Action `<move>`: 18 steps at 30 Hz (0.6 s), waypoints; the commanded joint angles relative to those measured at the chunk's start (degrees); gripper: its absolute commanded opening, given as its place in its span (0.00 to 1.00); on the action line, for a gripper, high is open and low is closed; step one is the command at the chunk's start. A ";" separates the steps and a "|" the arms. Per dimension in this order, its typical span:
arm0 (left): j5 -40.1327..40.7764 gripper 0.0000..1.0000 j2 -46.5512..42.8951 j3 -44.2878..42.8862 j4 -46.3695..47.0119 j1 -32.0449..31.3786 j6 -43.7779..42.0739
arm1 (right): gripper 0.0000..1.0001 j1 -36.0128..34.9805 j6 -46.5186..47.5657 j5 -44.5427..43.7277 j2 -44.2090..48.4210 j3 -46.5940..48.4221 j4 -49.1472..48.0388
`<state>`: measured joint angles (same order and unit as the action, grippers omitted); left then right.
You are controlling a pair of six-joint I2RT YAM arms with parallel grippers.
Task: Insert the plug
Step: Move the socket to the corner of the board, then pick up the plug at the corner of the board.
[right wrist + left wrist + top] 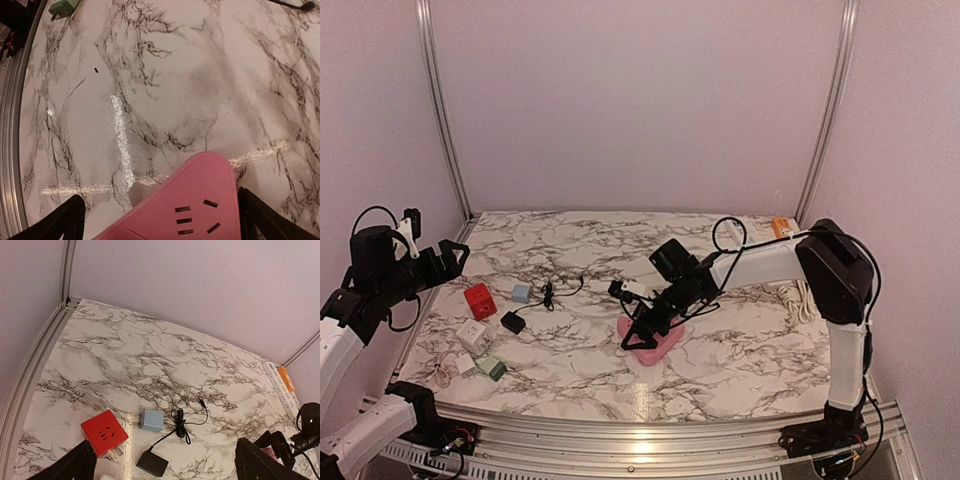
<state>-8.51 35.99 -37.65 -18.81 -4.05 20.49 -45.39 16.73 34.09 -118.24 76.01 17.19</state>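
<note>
A pink socket block with slot holes on top lies on the marble table, right of centre. My right gripper hangs over its left end, open. In the right wrist view the pink socket block lies between the spread fingers of my right gripper, closer to the right finger. My left gripper is raised at the far left, open and empty. Below my left gripper in its wrist view lie a red cube plug with metal prongs, a light blue plug and a black adapter with its coiled cable.
A white plug, a smaller white one and a green one lie near the front left. A white power strip with an orange end and a white cord lie at the back right. An aluminium rail borders the front.
</note>
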 commanded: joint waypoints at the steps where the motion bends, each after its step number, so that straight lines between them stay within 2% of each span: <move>1: -0.78 0.99 0.42 0.04 -0.75 0.36 -0.10 | 0.99 -0.88 0.42 -1.83 2.93 -0.16 1.58; 6: -2.32 0.99 2.20 -0.41 -0.77 0.36 -0.34 | 0.99 -0.91 -2.57 -1.00 9.62 -2.96 -2.11; 11: -4.99 0.99 3.17 -0.28 -0.25 -0.28 -0.79 | 0.99 -0.88 -5.68 -5.15 17.65 -7.01 -4.53; 15: -5.79 0.99 5.45 -0.49 0.15 -3.27 -1.42 | 0.98 -0.87 -7.85 -7.97 23.80 -10.98 -5.54; 18: -3.04 0.99 8.99 -1.62 -1.24 -7.46 -2.42 | 0.99 -0.83 -9.61 -9.43 28.72 -14.01 -7.05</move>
<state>-12.53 41.54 -37.67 -18.74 -7.79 19.97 -46.02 10.48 27.92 -94.28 64.88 12.67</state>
